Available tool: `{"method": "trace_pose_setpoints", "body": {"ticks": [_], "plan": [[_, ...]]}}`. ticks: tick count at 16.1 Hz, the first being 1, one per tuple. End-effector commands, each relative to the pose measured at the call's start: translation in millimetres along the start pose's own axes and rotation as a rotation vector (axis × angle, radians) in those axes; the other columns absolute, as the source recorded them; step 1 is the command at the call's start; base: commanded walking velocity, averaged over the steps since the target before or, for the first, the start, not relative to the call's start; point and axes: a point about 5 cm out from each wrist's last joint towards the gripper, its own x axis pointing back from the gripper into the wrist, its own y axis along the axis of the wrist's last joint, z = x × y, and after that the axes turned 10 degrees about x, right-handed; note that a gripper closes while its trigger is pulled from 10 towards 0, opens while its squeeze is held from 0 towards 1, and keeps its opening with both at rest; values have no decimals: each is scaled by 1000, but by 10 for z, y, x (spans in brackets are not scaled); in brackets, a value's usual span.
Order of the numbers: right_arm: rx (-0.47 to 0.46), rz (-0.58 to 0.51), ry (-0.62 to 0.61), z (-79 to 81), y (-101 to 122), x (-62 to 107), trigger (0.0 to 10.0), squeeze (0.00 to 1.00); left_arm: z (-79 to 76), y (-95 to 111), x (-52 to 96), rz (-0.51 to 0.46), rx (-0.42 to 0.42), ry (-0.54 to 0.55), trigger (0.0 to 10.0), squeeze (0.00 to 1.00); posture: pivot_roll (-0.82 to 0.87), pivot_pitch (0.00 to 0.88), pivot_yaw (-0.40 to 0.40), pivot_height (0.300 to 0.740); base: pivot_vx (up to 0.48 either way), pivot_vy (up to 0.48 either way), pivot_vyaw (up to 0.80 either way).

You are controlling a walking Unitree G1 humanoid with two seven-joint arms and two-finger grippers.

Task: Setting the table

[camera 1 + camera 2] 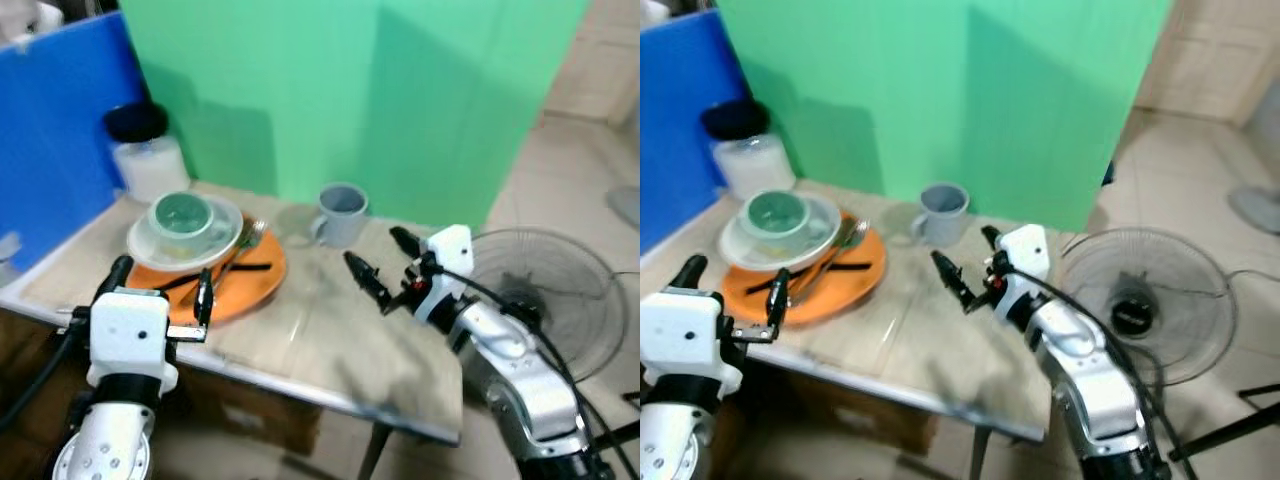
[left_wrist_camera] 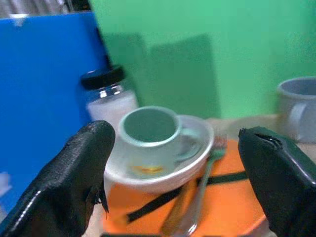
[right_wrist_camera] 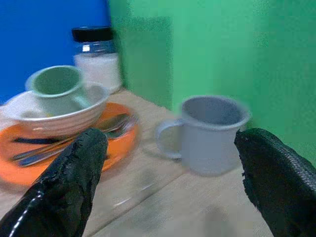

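No readable text, though views are blurry.

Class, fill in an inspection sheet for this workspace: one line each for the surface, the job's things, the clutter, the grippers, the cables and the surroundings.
Surface: pale table, worn, dark gripper shadow near its front edge.
Job's things: orange plate carrying a white bowl with a green cup inside; a fork and other cutlery lie on the plate beside the bowl. Grey mug stands apart on the table, upright.
Clutter: black-lidded jar at the table's back corner.
Grippers: left gripper open, at the plate's near edge; right gripper open, above the table near the mug; both hold nothing.
Cables: black cables along the right arm.
Surroundings: green screen, blue panel, floor fan, tiled floor.
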Motion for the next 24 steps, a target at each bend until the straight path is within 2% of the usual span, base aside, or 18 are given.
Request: {"method": "trace_pose_setpoints", "body": {"ticks": [1,4,5,6,7,8,9,10,14,15,17,19,20,21,22,24], "plan": [[-2,14,-29,-103,-20,47,10000,0,-27,10,-10,-4,2,-11,10000,0,29,0,15,740,0,0,0],[41,2,9,-159,59,-15,10000,0,-78,-19,-15,23,-12,-64,10000,0,21,0,14,740,0,0,0],[67,13,42,-171,98,-91,10000,0,-119,-31,-15,44,-24,-126,10000,0,22,0,15,740,0,0,0],[83,16,64,-174,120,-141,10000,31,-123,-34,-18,50,-21,-140,10000,0,22,0,17,740,0,0,0],[107,14,107,-178,167,-224,10000,1000,-120,-37,-28,58,-17,-151,10000,0,19,0,19,740,0,0,0],[153,18,161,-169,203,-306,10000,1000,-118,-38,-36,62,-21,-170,10000,0,17,0,22,740,0,0,0],[250,49,230,-153,222,-465,10000,1000,-128,-36,-54,66,-31,-217,10000,0,17,0,22,740,0,0,0],[266,52,240,-150,225,-492,10000,1000,-130,-34,-57,66,-32,-226,10000,0,17,0,22,740,0,0,0],[429,46,310,-92,346,-872,10000,1000,-167,-9,-75,78,-15,-330,10000,0,12,0,31,740,0,0,0],[479,52,330,-65,386,-977,10000,0,-209,-14,-59,98,1,-392,10000,0,9,0,38,740,0,0,0],[553,86,350,-42,433,-1141,10000,0,-298,-17,-18,141,53,-516,10000,0,8,0,40,740,0,0,0],[610,126,355,-37,435,-1218,10000,0,-339,-13,0,163,70,-578,10000,0,9,0,41,740,0,0,0],[640,157,352,-50,426,-1263,7451,0,-347,-6,0,168,73,-595,10000,0,9,0,41,740,0,0,0],[655,197,344,-75,415,-1295,2118,0,-349,-1,-1,168,75,-598,10000,0,9,0,41,740,0,0,0],[668,228,339,-99,407,-1310,275,0,-351,2,0,168,77,-599,10000,0,8,0,41,740,0,0,0],[685,261,314,-155,416,-1345,0,0,-348,0,10,181,87,-612,10000,0,8,0,41,740,0,0,0]]}}
